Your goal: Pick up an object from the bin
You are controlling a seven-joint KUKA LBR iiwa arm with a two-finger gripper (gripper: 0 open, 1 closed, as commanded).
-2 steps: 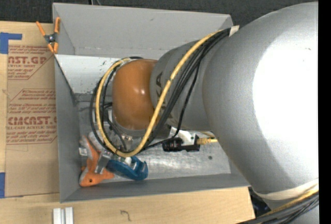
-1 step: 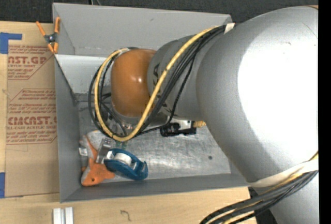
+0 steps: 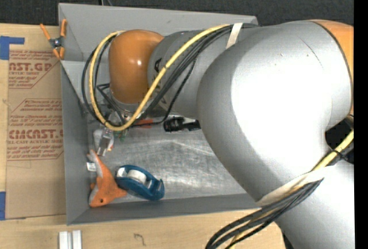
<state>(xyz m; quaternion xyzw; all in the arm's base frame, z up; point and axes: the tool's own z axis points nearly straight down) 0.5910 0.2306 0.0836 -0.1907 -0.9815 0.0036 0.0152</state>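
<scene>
1. The silver arm (image 3: pixel 270 115) reaches into the grey metal bin (image 3: pixel 72 156) and covers much of it. Its glossy rounded orange wrist cover (image 3: pixel 132 64), looped with black and yellow cables (image 3: pixel 95 78), hangs over the bin's left side.
2. The gripper (image 3: pixel 104 138) shows as a small metallic tip below that cover, close to the left wall. Most of it is hidden, so I cannot tell whether it is apart or together, and nothing can be seen clamped in it.
3. The nearest loose things lie in the near-left corner, just below the gripper: a blue plastic tape dispenser (image 3: pixel 140 182) with a pale roll in its middle, and touching its left end an orange plastic piece (image 3: pixel 103 186) with a pointed, fin-like shape.
4. Handling, as a judgement: both look like light, stiff, hard plastic with smooth skins, so they are likely to be slippery rather than fragile.
5. The tape dispenser is probably best taken across its narrow flat sides, near the middle of its body; its rounded ends would tend to squirt out.
6. The orange piece sits close to the wall and the corner, which leaves little room beside it. Its thinner upper arm looks like the better place to hold.
7. The bin floor is dull, scuffed sheet metal, and a nudged thing would probably slide on it.
</scene>
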